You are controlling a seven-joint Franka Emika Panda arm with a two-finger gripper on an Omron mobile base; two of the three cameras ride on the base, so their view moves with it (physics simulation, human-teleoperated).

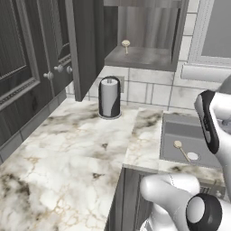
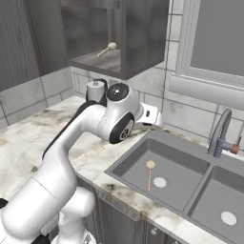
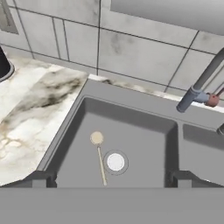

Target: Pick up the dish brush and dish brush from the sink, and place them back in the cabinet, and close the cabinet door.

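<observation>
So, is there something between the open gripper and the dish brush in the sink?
Nothing visible. In the hand view the gripper is open above the sink, and the dish brush lies bare on the basin floor, beside the drain disc.

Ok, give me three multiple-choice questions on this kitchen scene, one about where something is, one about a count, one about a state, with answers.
1. Where does the dish brush in the sink lie?
A. Across the faucet
B. On the basin floor beside the white drain
C. On the marble counter

2. How many dish brushes are on the cabinet shelf?
A. None
B. One
C. Three

3. How is the cabinet door?
A. Open
B. Shut
C. Taken off

Answers:
1. B: the dish brush in the sink rests by the drain.
2. B: a single shelf brush sits on the cabinet shelf.
3. A: the cabinet door stands swung out, showing the interior.
</observation>
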